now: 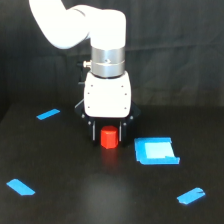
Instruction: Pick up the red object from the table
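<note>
Straddling the red object [109,138], the gripper [107,135] hangs low over the middle of the table [60,170], its white body directly above the block and its two dark fingers [93,131] dropping down on either side. The fingers stand apart, one to each side of the block; whether they already press on its flanks cannot be told from this view, and a faint reddish reflection on the glossy black top just below the block suggests it sits on the surface or barely off it.

The block lies nearer the far edge than the near one, just beside the flat blue square patch [156,151] on the exterior view's right, but apart from it. Blue tape strips sit well away toward the corners: one at far left [48,114], one at near left [20,187], one at near right [191,195].

The block looks short, chunky and rigid, probably light, with a matte skin that should give decent friction. Its hexagonal shape offers parallel flat faces; the best hold is likely across two opposite flats around mid-height, since pinching on the corners could let it twist or pop out.
</note>
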{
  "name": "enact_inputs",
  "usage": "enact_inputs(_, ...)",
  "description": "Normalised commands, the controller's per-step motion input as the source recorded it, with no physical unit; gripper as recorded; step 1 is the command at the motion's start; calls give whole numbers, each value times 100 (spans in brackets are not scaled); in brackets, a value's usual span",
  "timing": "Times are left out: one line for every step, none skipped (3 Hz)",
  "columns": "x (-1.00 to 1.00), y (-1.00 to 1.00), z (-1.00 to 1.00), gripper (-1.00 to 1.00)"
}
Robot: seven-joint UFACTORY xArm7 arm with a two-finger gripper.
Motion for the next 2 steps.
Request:
enact_inputs(-4,-9,-14,-98)
enact_inputs(-1,-12,-5,-100)
